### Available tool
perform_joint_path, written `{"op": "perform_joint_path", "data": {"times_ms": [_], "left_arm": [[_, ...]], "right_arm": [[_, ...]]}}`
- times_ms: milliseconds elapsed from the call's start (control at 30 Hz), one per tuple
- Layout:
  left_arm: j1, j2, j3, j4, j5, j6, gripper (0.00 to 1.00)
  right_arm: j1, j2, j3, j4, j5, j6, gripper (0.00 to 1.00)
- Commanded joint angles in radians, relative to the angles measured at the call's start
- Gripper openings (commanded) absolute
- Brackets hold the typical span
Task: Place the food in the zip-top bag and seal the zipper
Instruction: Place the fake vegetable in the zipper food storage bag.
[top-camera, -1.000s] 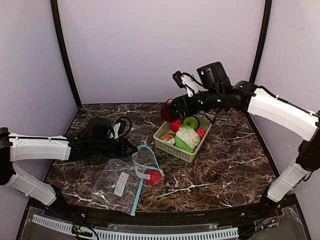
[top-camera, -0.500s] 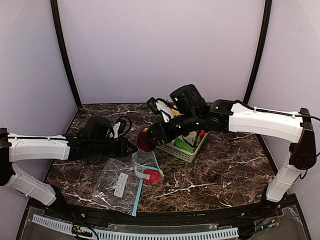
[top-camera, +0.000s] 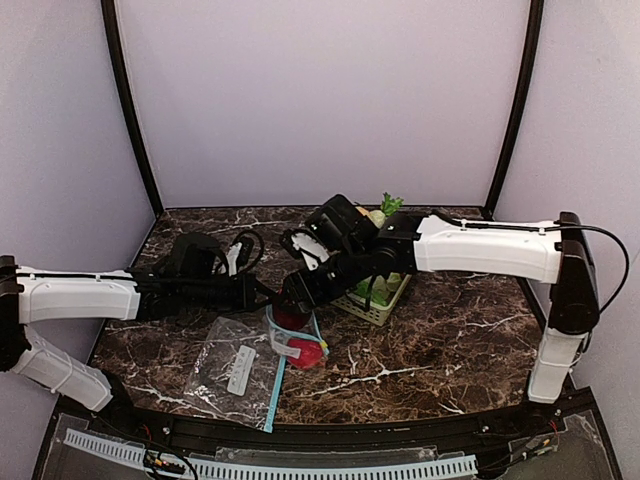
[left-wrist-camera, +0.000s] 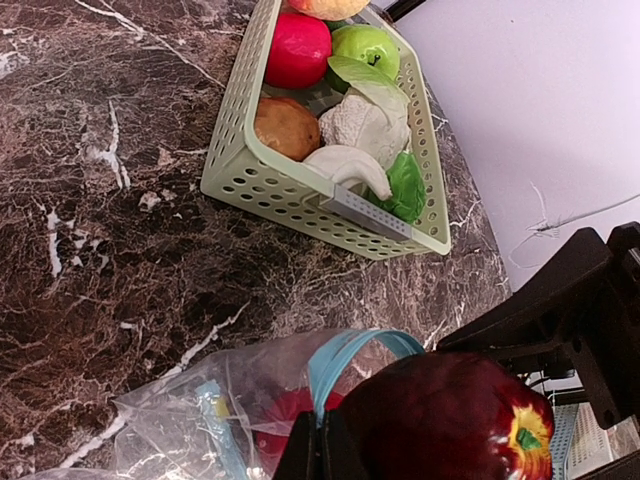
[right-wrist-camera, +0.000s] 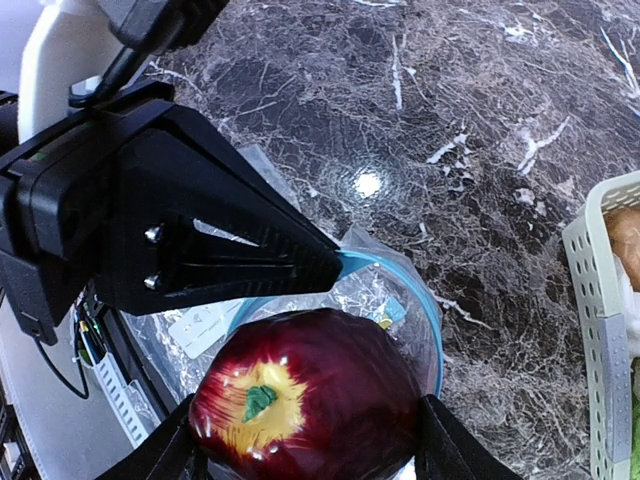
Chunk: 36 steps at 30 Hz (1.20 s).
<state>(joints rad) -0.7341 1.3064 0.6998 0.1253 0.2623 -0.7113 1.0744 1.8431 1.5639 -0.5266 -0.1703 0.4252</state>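
Steady the zip-top bag (top-camera: 232, 365), flat at lower centre of the top view on the worktop (top-camera: 450, 340), one red piece (top-camera: 310, 352) already inside. Rely on the left end effector (left-wrist-camera: 322, 455), pinched shut on the blue zipper rim (left-wrist-camera: 350, 348), to hold the mouth round. Lower the dark red apple (right-wrist-camera: 320, 390), clamped in the right end effector (right-wrist-camera: 305, 450) with fingers spread around it just above that ring, straight through before letting go. Leave the basket (left-wrist-camera: 300, 205), farther back, right of centre, for later.

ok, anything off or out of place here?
Nothing stands out. The right gripper holds the apple over the bag, whose rim the left gripper pinches open. A red piece lies inside. The basket sits upright, nothing spilled.
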Motion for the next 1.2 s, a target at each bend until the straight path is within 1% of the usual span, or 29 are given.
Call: {"op": "perform_joint_path", "data": {"times_ms": [0, 100, 233, 333, 400, 500, 533, 567, 633, 700, 767, 900, 967, 1067, 1167], "left_arm": [[0.008, 0.007, -0.007, 0.025, 0.021, -0.007, 0.01], [0.01, 0.005, -0.008, 0.029, 0.024, -0.009, 0.01], [0.011, 0.008, -0.012, 0.03, 0.024, -0.01, 0.01], [0.012, 0.008, -0.019, 0.034, 0.023, -0.013, 0.01], [0.016, 0.004, -0.027, 0.037, 0.022, -0.014, 0.01], [0.02, 0.002, -0.032, 0.038, 0.024, -0.014, 0.01], [0.021, 0.001, -0.034, 0.038, 0.024, -0.013, 0.01], [0.021, 0.0, -0.034, 0.039, 0.026, -0.013, 0.01], [0.022, -0.001, -0.035, 0.039, 0.027, -0.013, 0.01], [0.023, -0.001, -0.036, 0.039, 0.028, -0.01, 0.01], [0.022, -0.002, -0.036, 0.039, 0.03, -0.01, 0.01], [0.023, -0.004, -0.036, 0.038, 0.031, -0.008, 0.01], [0.024, -0.004, -0.036, 0.039, 0.031, -0.007, 0.01], [0.024, -0.006, -0.037, 0.039, 0.036, -0.005, 0.01], [0.024, -0.009, -0.039, 0.038, 0.038, 0.002, 0.01]], "right_arm": [[0.018, 0.03, 0.042, -0.044, 0.075, 0.076, 0.47], [0.031, 0.059, 0.084, -0.076, 0.117, 0.11, 0.47], [0.045, 0.106, 0.144, -0.12, 0.148, 0.146, 0.5], [0.05, 0.121, 0.167, -0.148, 0.161, 0.16, 0.56], [0.05, 0.113, 0.16, -0.152, 0.166, 0.167, 0.64], [0.051, 0.087, 0.147, -0.152, 0.159, 0.167, 0.84], [0.054, 0.078, 0.143, -0.15, 0.161, 0.163, 0.88], [0.055, 0.069, 0.141, -0.15, 0.164, 0.161, 0.9], [0.062, 0.051, 0.137, -0.152, 0.167, 0.149, 0.91], [0.068, 0.034, 0.133, -0.152, 0.188, 0.141, 0.9], [0.072, 0.025, 0.131, -0.158, 0.196, 0.142, 0.86], [0.081, 0.024, 0.126, -0.175, 0.21, 0.148, 0.7], [0.082, 0.034, 0.126, -0.183, 0.21, 0.15, 0.65], [0.081, 0.057, 0.145, -0.198, 0.217, 0.148, 0.54], [0.082, 0.086, 0.177, -0.212, 0.212, 0.143, 0.51]]}}
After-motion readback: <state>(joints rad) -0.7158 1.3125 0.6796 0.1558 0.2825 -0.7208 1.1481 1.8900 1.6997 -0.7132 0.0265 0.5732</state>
